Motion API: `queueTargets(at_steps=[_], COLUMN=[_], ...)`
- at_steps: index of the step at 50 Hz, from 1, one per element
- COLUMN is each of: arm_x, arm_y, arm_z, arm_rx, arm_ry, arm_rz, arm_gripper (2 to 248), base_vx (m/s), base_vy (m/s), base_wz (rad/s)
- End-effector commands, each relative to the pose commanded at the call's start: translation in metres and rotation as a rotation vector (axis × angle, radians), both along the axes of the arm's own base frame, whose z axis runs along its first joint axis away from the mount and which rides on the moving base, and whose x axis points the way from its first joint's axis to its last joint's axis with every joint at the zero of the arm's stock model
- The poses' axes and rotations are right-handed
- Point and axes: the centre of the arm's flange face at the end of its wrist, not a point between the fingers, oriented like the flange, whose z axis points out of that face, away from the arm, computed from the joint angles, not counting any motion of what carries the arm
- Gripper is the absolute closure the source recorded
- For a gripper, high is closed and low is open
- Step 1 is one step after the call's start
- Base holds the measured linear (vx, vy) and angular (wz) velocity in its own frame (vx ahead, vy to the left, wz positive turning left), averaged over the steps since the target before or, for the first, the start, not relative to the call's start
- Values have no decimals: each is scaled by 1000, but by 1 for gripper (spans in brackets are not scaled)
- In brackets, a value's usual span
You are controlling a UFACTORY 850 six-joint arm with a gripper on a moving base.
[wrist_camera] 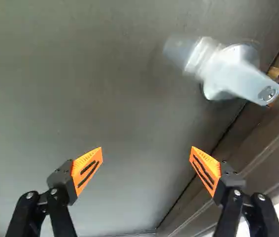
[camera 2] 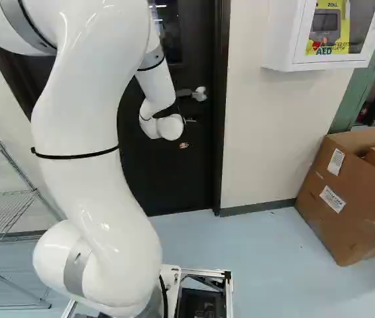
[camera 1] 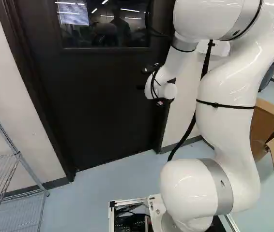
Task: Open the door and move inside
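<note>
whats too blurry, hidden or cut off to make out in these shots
- Door handle: one end is blurred in the wrist view.
- Door: its top is cut off by the left base view's top edge.
- Beyond the door window: masked by reflections, left base view.
- Wire shelf: cut off by the left edge, both base views.
- Cardboard box: cut off by the right base view's right edge.
</note>
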Motion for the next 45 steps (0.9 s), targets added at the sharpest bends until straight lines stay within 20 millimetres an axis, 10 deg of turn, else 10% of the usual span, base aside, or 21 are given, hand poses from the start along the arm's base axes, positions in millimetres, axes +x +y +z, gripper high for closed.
queueTargets(at_steps=[45], arm_x=[4], arm_y=[1], arm_z=[-15], arm_rx=[-8], arm_ry=[26], arm_rz=[22], arm_gripper=[3], base_vx=[0], base_vy=[0], base_wz=[0])
